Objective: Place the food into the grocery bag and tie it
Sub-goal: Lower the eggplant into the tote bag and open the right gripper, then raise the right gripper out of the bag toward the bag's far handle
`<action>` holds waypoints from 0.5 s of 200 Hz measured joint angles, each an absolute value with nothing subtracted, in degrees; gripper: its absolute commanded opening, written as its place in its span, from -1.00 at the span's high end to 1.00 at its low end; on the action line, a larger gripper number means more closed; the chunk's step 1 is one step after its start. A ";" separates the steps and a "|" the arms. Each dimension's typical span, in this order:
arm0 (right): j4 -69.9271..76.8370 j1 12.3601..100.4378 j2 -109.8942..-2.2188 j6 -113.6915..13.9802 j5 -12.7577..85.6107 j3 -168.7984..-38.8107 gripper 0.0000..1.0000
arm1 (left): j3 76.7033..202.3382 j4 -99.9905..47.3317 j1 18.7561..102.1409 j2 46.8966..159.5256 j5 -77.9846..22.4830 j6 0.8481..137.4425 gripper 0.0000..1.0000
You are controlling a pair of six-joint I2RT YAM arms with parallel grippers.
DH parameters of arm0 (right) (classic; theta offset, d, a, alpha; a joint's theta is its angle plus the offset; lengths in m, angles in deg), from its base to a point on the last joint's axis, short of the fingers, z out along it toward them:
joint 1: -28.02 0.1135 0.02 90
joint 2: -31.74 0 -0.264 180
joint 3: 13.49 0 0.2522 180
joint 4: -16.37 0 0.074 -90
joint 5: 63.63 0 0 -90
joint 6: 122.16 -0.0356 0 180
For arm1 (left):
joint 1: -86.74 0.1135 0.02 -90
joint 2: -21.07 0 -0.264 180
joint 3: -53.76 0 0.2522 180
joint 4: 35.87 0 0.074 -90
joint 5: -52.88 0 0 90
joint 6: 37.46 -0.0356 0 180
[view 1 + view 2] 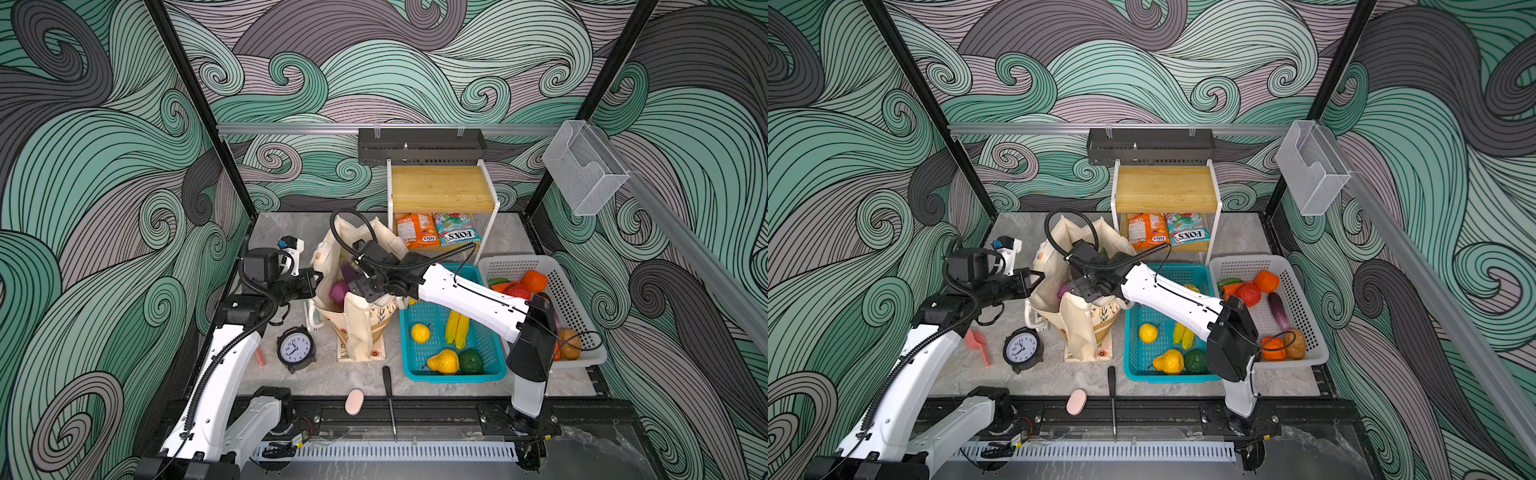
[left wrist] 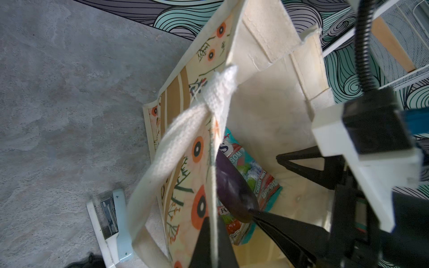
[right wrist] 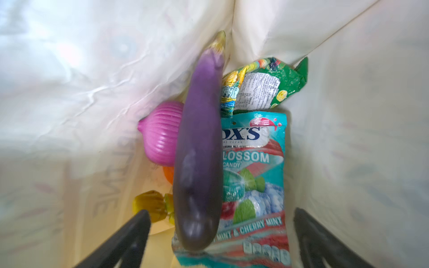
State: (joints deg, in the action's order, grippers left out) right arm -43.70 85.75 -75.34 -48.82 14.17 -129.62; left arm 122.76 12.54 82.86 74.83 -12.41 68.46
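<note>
The cream grocery bag [image 1: 365, 328] [image 1: 1084, 328] stands open at the middle of the table. My left gripper [image 1: 318, 279] [image 2: 213, 243] is shut on the bag's rim beside a white strap [image 2: 176, 143]. My right gripper [image 1: 359, 286] [image 3: 221, 212] reaches down into the bag's mouth, open and holding nothing. A purple eggplant [image 3: 199, 150] [image 2: 232, 185] lies loose between its fingers, leaning into a corner of the bag. Beside it in the bag are a purple onion [image 3: 162, 137] [image 1: 340, 291], a teal packet [image 3: 253, 174] and a green-yellow packet [image 3: 262, 88].
A teal basket [image 1: 415, 365] right of the bag holds a banana [image 1: 457, 328] and other toy fruit. Further right, a white basket [image 1: 582, 316] holds vegetables. Two packets [image 1: 415, 232] lie under the shelf behind. An alarm clock [image 1: 295, 347], pink pad [image 1: 354, 401] and screwdriver [image 1: 388, 395] lie in front.
</note>
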 measured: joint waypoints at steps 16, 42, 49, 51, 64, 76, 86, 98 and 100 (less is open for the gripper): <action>-43.66 85.82 -73.25 -48.76 14.60 -128.98 -0.99 | 122.76 12.50 82.86 74.83 -12.41 68.46 1.00; -42.41 86.04 -68.33 -48.73 14.80 -125.79 -0.99 | 122.76 12.13 82.86 74.83 -12.41 68.46 1.00; -41.71 86.10 -66.69 -48.73 14.82 -124.55 -0.99 | 122.76 12.09 82.86 74.83 -12.41 68.46 1.00; -41.45 86.10 -66.16 -48.73 14.84 -124.15 -0.99 | 122.76 12.09 82.86 74.83 -12.41 68.46 1.00; -39.46 86.10 -62.80 -48.76 14.87 -121.40 -0.99 | 122.76 12.06 82.86 74.83 -12.41 68.46 1.00; -37.23 86.08 -59.48 -48.73 14.87 -118.80 -0.99 | 122.76 12.06 82.86 74.83 -12.43 68.44 1.00; -35.31 85.95 -56.35 -48.76 15.04 -116.46 -0.99 | 122.76 12.06 82.86 74.83 -12.46 68.44 1.00; -33.19 85.55 -53.12 -48.93 15.65 -113.97 -0.99 | 122.76 12.06 82.86 74.83 -12.46 68.44 1.00; -32.99 85.45 -52.72 -49.08 15.72 -113.71 -0.99 | 122.76 12.06 82.86 74.83 -12.46 68.44 1.00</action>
State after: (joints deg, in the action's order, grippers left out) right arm -32.99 85.45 -52.72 -49.08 15.72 -113.71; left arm 122.76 12.06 82.86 74.83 -12.46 68.44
